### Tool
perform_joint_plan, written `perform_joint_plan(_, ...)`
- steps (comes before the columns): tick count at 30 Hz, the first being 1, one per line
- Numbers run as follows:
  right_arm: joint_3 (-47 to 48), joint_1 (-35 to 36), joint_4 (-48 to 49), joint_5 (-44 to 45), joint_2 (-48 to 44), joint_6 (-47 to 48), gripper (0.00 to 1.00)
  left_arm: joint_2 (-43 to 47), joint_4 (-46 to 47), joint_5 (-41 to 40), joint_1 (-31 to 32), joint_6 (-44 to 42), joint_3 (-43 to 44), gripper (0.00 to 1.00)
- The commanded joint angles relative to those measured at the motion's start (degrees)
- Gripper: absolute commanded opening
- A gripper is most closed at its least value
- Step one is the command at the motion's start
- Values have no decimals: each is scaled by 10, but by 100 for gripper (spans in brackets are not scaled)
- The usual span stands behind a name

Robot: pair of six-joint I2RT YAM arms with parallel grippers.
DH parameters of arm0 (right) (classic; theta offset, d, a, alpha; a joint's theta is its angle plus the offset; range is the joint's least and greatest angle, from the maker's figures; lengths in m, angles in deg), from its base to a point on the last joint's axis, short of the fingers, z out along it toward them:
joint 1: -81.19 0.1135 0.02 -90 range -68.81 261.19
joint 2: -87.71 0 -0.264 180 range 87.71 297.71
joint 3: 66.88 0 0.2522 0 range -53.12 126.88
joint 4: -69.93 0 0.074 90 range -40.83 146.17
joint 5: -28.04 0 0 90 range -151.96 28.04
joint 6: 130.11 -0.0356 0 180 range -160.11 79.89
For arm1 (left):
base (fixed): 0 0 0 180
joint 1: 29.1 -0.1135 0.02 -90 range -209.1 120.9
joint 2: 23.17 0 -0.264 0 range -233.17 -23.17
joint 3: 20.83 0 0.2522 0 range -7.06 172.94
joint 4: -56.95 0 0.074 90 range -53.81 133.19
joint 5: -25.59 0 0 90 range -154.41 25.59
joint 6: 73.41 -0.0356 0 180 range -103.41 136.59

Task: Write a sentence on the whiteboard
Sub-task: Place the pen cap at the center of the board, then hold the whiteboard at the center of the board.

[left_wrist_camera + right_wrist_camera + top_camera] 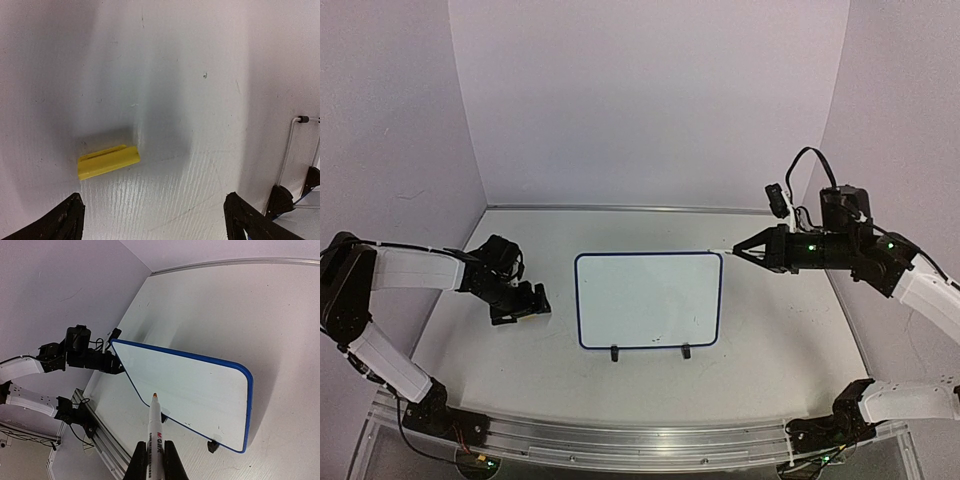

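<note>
Whiteboard (648, 300): glossy white rectangle with a thin blue frame, rounded corners and two black feet, at the centre of the grained white bench (770, 340).
Right tool (738, 250): clamped on a white marker (154, 435), tip near the frame's far right corner.
Left tool (155, 225): jaws wide apart, empty, above a yellow slotted block (108, 161).

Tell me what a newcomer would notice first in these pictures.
The blue-framed whiteboard sits mid-table with no writing visible on it. The right gripper holds a marker aimed at the board's far right corner. A small yellow block lies on the table under the open left gripper.
</note>
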Motion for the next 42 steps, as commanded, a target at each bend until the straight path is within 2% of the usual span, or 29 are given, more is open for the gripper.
perform_joint_plan(1,8,1,18,7,-11,-1,0,20,-7,-10,0,-12,11,98)
perform_joint_plan(8,17,4,30,-7,-27,0,0,69,-76,2,-6,-66,58,99)
perform_joint_plan(13,17,36,68,-18,-18,-12,0,83,-178,44,-32,-143,157,99)
perform_joint_plan(18,-2,101,141,11,17,-50,0,72,-241,158,-92,-258,233,99)
perform_joint_plan(22,-22,153,217,66,48,-78,0,81,-238,303,-98,-369,254,98)
perform_joint_plan(25,-27,192,266,107,77,-89,0,100,-200,409,-99,-400,252,98)
perform_joint_plan(29,-22,239,303,169,124,-85,0,103,-127,468,-97,-395,236,98)
perform_joint_plan(34,-9,269,351,215,185,-97,0,55,-56,515,-90,-385,244,94)
perform_joint_plan(39,19,271,369,231,239,-100,0,-7,-110,491,-49,-453,279,79)
perform_joint_plan(42,36,271,373,228,267,-99,0,-20,-98,485,-39,-456,274,63)
